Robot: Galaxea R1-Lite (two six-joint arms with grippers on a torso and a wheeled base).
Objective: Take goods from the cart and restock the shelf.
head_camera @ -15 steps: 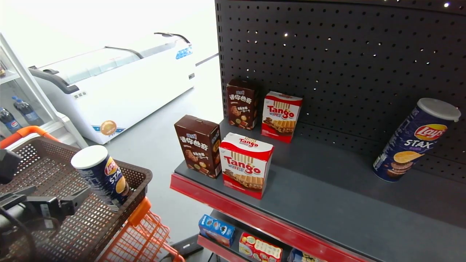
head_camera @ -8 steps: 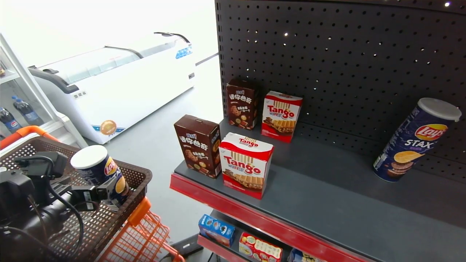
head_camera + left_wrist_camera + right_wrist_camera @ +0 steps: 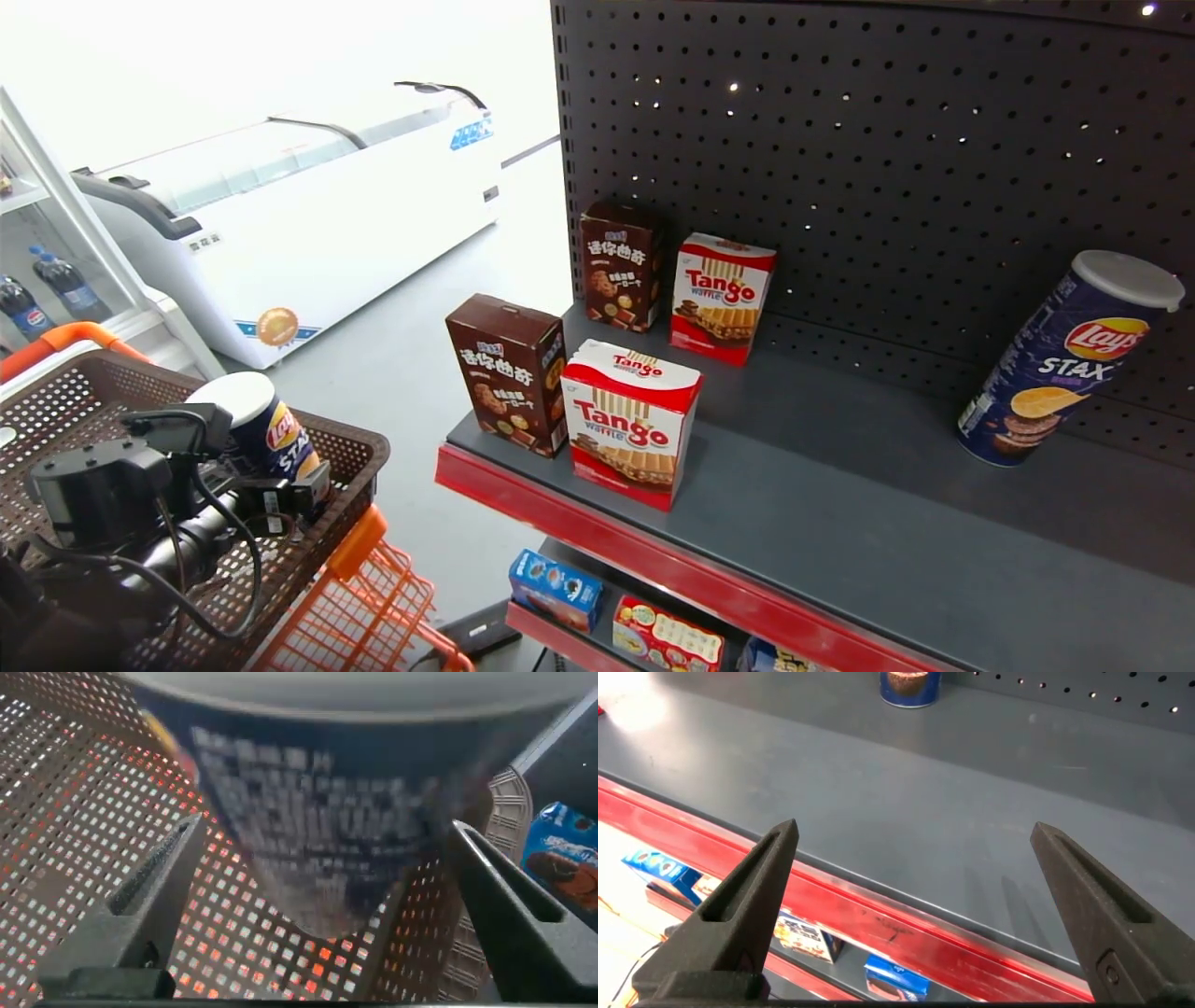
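A dark blue chips can with a white lid stands upright in the brown cart basket, close to its front corner. My left gripper is open around the can's body, one finger on each side, as the left wrist view shows with the can between the fingers. A second chips can stands in front of the pegboard on the grey shelf; its base shows in the right wrist view. My right gripper is open above the shelf's front part.
Two brown biscuit boxes and two red-white wafer boxes stand at the shelf's left end. The shelf has a red front lip. Goods lie on a lower shelf. A white freezer stands behind the cart.
My left arm has moved forward over the basket, bringing its open fingers around the chips can. The can and the shelf goods have stayed put.
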